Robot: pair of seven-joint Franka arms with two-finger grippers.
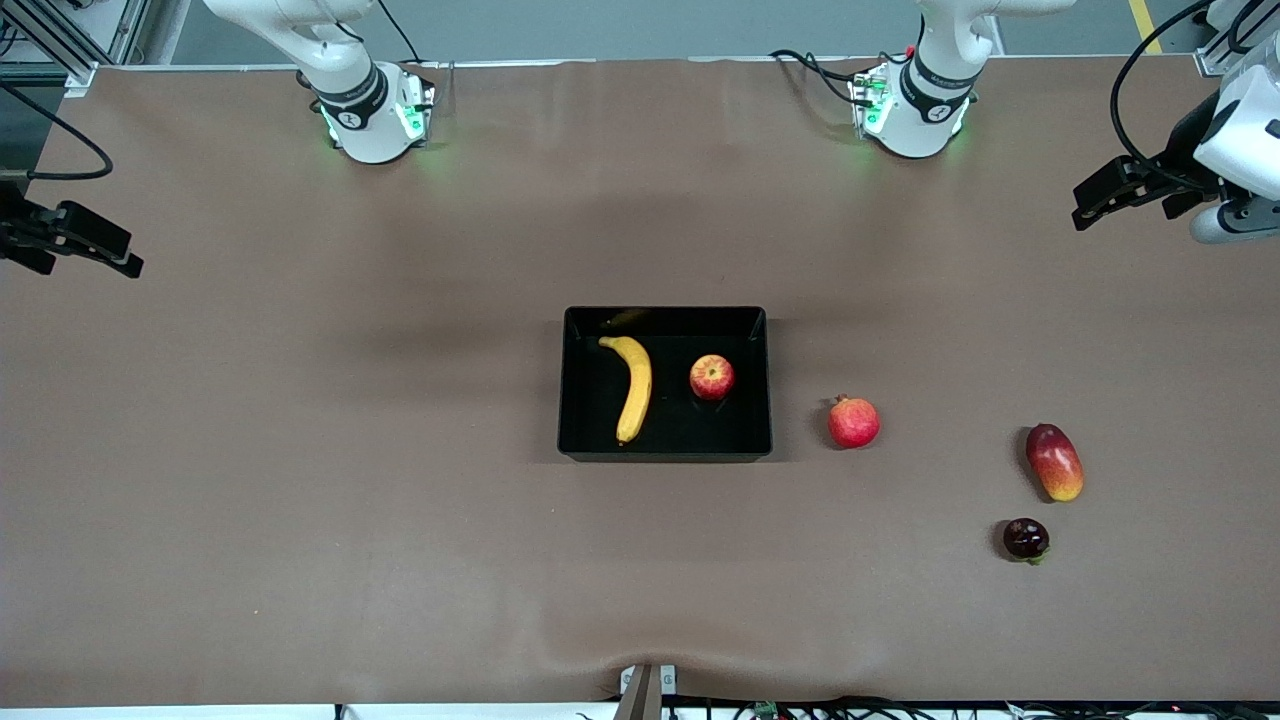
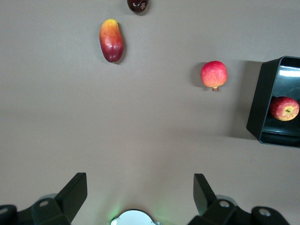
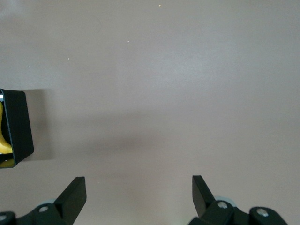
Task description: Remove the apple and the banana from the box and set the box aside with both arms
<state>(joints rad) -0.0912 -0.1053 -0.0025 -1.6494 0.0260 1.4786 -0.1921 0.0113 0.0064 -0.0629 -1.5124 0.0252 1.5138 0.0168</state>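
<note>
The black box [image 1: 665, 455] sits mid-table. Inside it lie the yellow banana [image 1: 632, 385] and, beside it toward the left arm's end, the red apple [image 1: 712, 377]. My left gripper [image 1: 1090, 205] hangs open and empty over the table's left-arm end. In the left wrist view the left gripper [image 2: 140, 180] frames bare table, with a corner of the box [image 2: 262, 101] and the apple [image 2: 284, 108] off to one side. My right gripper [image 1: 110, 255] hangs open and empty over the right-arm end. The right wrist view shows the right gripper [image 3: 139, 183], a box corner [image 3: 18, 126] and a sliver of banana [image 3: 3, 136].
A pomegranate [image 1: 853, 422] lies just outside the box toward the left arm's end. Farther that way are a mango [image 1: 1055, 461] and a small dark fruit [image 1: 1026, 539], nearer the front camera. All three show in the left wrist view: pomegranate [image 2: 214, 74], mango [image 2: 111, 40], dark fruit [image 2: 137, 5].
</note>
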